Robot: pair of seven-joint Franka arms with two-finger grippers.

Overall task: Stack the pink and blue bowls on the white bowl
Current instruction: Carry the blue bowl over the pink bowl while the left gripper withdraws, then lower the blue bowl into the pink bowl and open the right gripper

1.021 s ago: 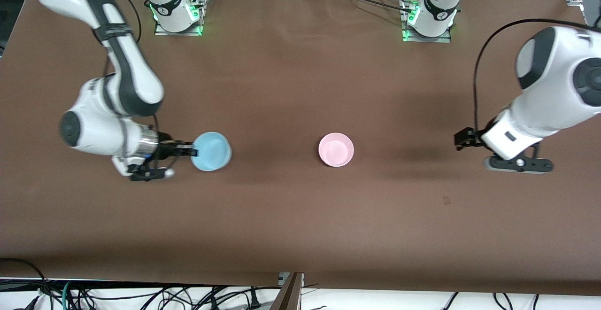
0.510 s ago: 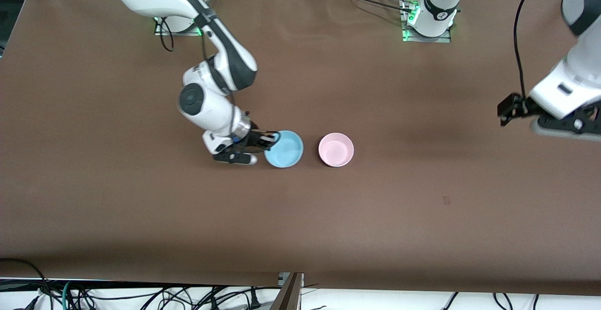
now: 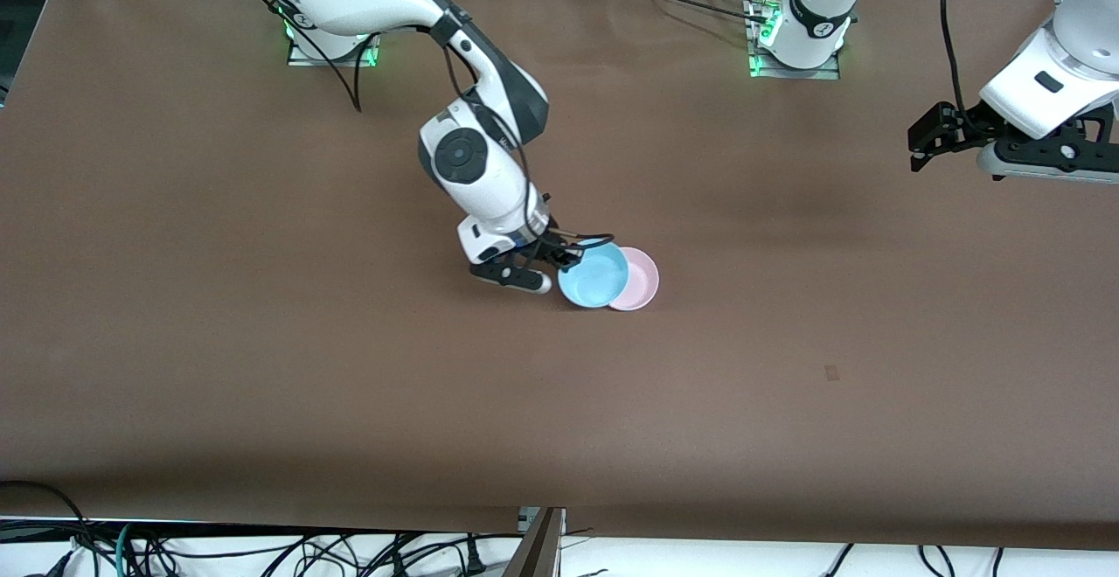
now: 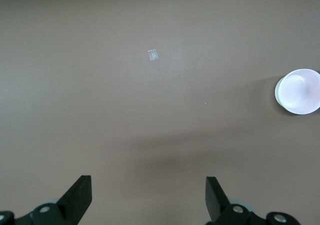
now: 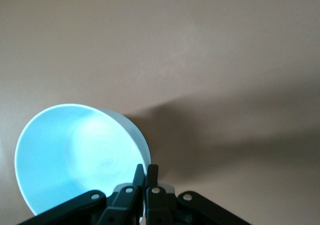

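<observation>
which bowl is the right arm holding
The blue bowl, pinched at its rim by the right gripper; the pink bowl sits partly under it, ungripped.

A wide worktop (image 3: 262, 367) covered in plain brown cloth carries a small round pale pink plastic bowl (image 3: 642, 284) near its middle. A small pale square mark (image 3: 831, 373) lies nearer the front camera, toward the left arm's end.

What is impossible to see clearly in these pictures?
- The white bowl: shows in no view; perhaps under the pink bowl.
- The pink bowl: front view, partly covered by the blue bowl held in the right tool; contact unclear.
- The left tool, open over the table: front view's edge cuts its arm.
</observation>
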